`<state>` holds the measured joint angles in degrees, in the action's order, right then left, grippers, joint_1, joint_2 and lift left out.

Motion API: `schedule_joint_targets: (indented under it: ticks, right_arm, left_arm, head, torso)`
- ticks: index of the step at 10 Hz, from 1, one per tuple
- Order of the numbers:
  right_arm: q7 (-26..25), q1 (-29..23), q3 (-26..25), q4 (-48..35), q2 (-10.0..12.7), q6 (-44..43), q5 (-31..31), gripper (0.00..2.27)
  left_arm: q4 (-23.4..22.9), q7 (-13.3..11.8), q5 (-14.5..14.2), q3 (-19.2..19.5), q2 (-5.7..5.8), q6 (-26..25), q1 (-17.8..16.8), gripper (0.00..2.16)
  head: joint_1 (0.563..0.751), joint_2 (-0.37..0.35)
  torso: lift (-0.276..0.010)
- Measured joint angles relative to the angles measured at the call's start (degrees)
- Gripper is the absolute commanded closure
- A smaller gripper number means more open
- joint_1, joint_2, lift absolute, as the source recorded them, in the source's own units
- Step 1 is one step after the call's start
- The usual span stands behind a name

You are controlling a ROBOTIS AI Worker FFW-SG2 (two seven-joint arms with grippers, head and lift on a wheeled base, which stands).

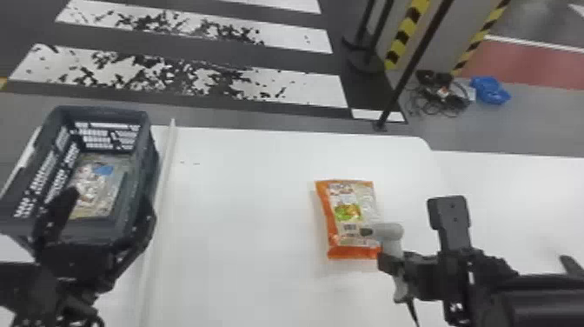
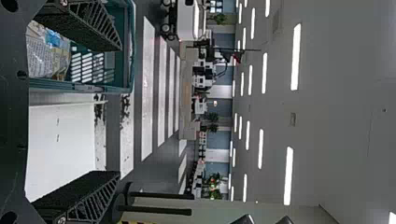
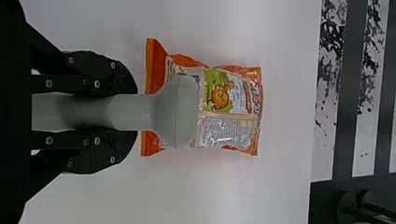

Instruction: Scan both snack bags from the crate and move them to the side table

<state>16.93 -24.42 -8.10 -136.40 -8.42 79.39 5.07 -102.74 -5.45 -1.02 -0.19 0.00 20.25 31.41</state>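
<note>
In the head view, the orange snack bag [image 1: 347, 208] lies flat on the white table [image 1: 243, 208], right of centre in the frame. Its long axis runs nearly up and down there, the upper end leaning slightly left, and the printed panel faces up. In the right wrist view the same axis runs from left to right.

At the lower right of the head view, the right gripper [image 1: 393, 263] is clamped on the grey scanner [image 1: 388, 231], whose head points left across the lower part of the bag. I cannot tell whether the two touch. The head view shows the barcode [image 1: 350, 227] beside the scanner's tip; in the right wrist view the rounded scanner head covers part of the print, and the green cartoon picture [image 3: 217, 93] shows just beyond it.

At the lower left of the head view, the left gripper [image 1: 109, 198] is spread wide and empty, in front of the crate [image 1: 150, 152]. Inside the crate, the other snack bag [image 1: 93, 187], pale with a blue patch, lies with its long axis roughly up and down the frame. The left wrist view adds what the head view lacks: ceiling lights [image 2: 295, 56] and plants [image 2: 212, 116] farther off.
</note>
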Motion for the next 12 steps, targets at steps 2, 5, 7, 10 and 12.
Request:
schedule_joint_targets:
  ticks: [2,5,7,10,12]
  right_arm:
    - [-0.2,0.4,4.0,-0.8,0.4,0.7,2.4,2.24]
    - [-0.9,3.7,8.4,1.7,0.3,1.2,5.5,2.24]
    - [-1.3,5.8,10.5,5.3,0.1,1.0,6.8,2.24]
    - [-2.2,7.2,10.8,8.4,-0.2,-0.2,7.5,2.24]
    - [-2.5,8.2,10.8,10.6,-0.3,-1.2,8.0,2.24]
  left_arm:
    - [0.0,0.0,0.0,-0.1,0.0,0.0,0.0,0.04]
    - [0.0,0.0,0.0,-0.1,0.0,0.0,0.0,0.04]
    - [0.0,0.0,0.0,-0.1,0.0,0.1,0.0,0.04]
    - [-0.1,0.0,0.0,0.0,0.0,0.1,0.1,0.04]
    - [0.0,0.0,0.0,0.0,0.0,0.2,0.0,0.04]
  head:
    - [0.695,-0.121]
    - [0.695,-0.095]
    - [0.695,-0.085]
    - [0.695,-0.092]
    - [0.695,-0.101]
  torso:
    - [-0.029]
    - [-0.029]
    - [-0.029]
    - [-0.029]
    - [-0.029]
